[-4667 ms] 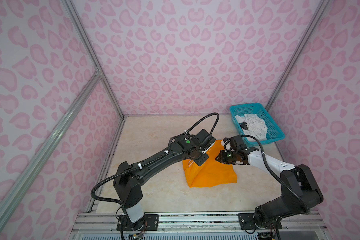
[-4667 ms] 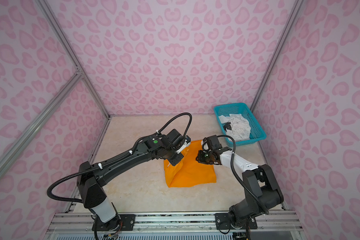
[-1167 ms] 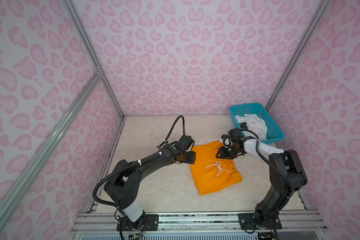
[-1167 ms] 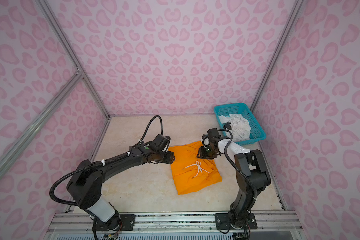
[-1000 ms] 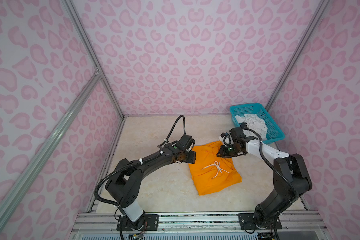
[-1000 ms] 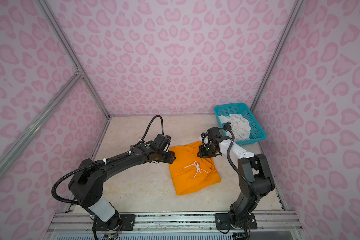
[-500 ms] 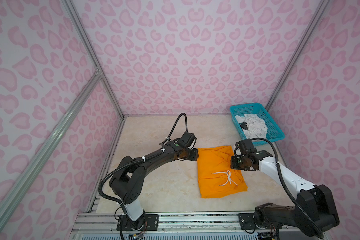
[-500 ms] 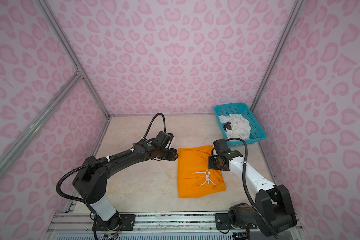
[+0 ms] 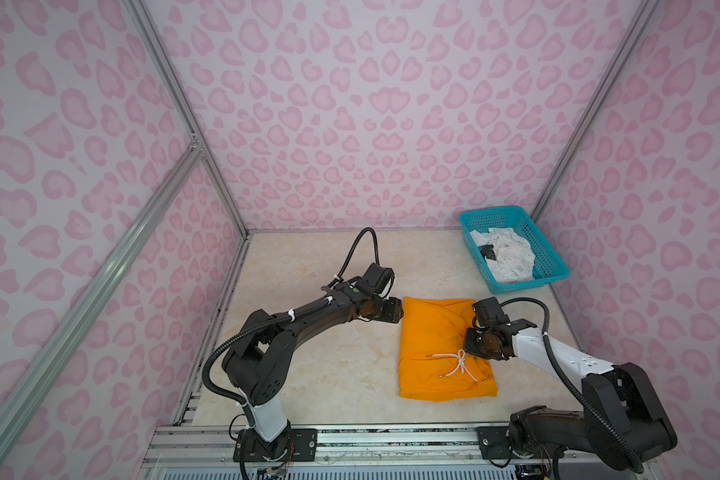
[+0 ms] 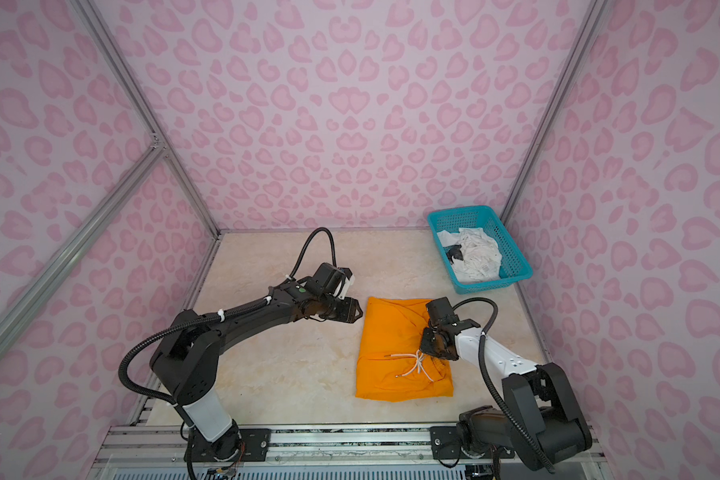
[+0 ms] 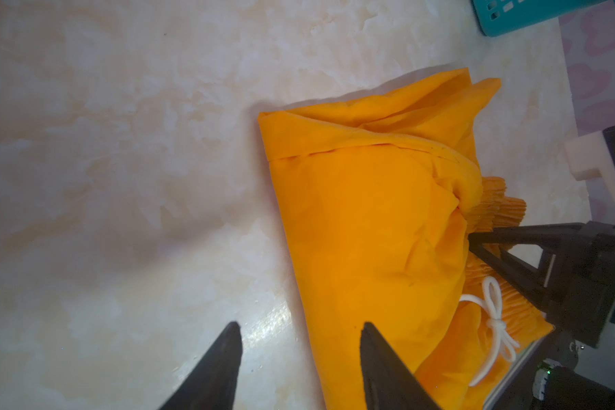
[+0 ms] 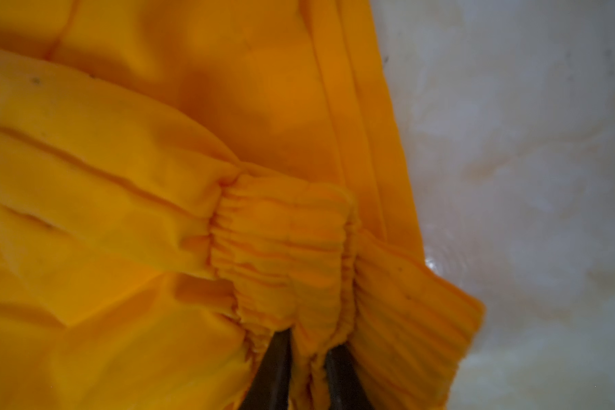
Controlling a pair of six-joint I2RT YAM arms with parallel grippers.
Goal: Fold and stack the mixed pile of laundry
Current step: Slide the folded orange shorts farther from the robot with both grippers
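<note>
Lengthwise, orange shorts (image 9: 433, 345) near-to-far (waistband (image 12: 284, 248) rightward)

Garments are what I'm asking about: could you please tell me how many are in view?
2: orange shorts lying on the table, and a white T-shirt crumpled in the teal basket; more could be hidden beneath it.

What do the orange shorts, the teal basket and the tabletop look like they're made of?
Bright orange shorts: thin matte cloth, perhaps cotton or polyester; soft creases, gathered elastic waistband. Teal perforated basket: moulded plastic, slight sheen, regular grid of holes. Beige tabletop: glossy, marble-veined with glints; stone or laminate, cannot tell.
</note>
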